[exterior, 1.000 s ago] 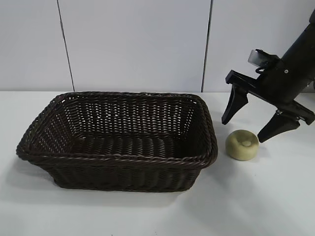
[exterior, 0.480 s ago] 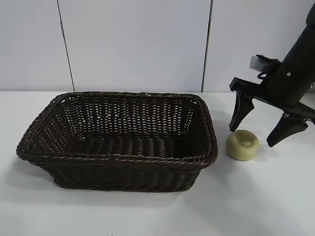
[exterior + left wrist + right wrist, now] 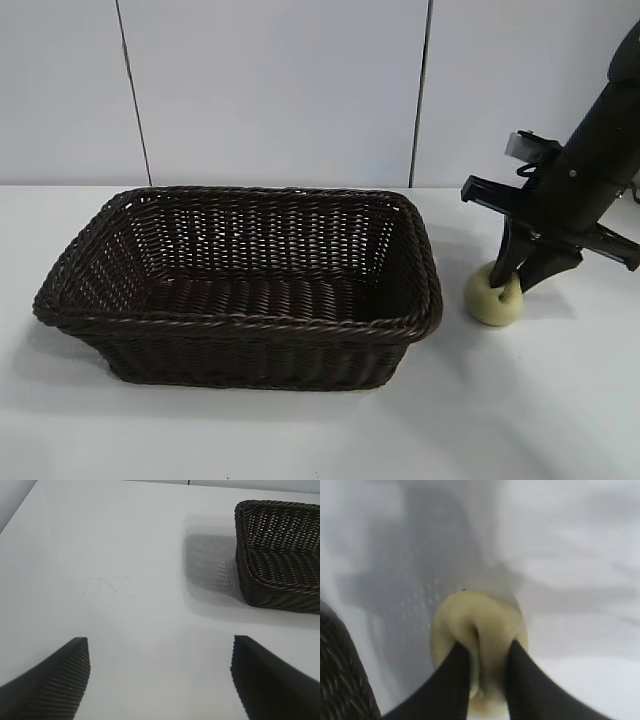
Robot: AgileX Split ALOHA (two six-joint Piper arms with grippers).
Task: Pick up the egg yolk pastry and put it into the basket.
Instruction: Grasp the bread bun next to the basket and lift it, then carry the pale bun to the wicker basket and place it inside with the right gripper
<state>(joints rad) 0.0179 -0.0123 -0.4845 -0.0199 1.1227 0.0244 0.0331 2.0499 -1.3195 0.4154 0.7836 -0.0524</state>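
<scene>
Since a second ago the right gripper (image 3: 514, 283) has dropped from above the table at the right of the exterior frame and closed its spread fingers onto the egg yolk pastry (image 3: 492, 300), which has barely shifted. Largest in view, the basket (image 3: 240, 322) fills the centre-left of the exterior frame, holding nothing; its near right corner lies just beside the pastry, apart from it. White table (image 3: 320, 430) spreads around both, bare in front. At lower right centre of the right wrist frame the fingertips (image 3: 454, 666) pinch the pastry (image 3: 485, 617) narrowly, creasing its top. Seen in the left wrist frame, the left gripper (image 3: 160, 677) hangs with jaws wide over bare table (image 3: 100, 580), the basket (image 3: 280, 555) at upper right.
</scene>
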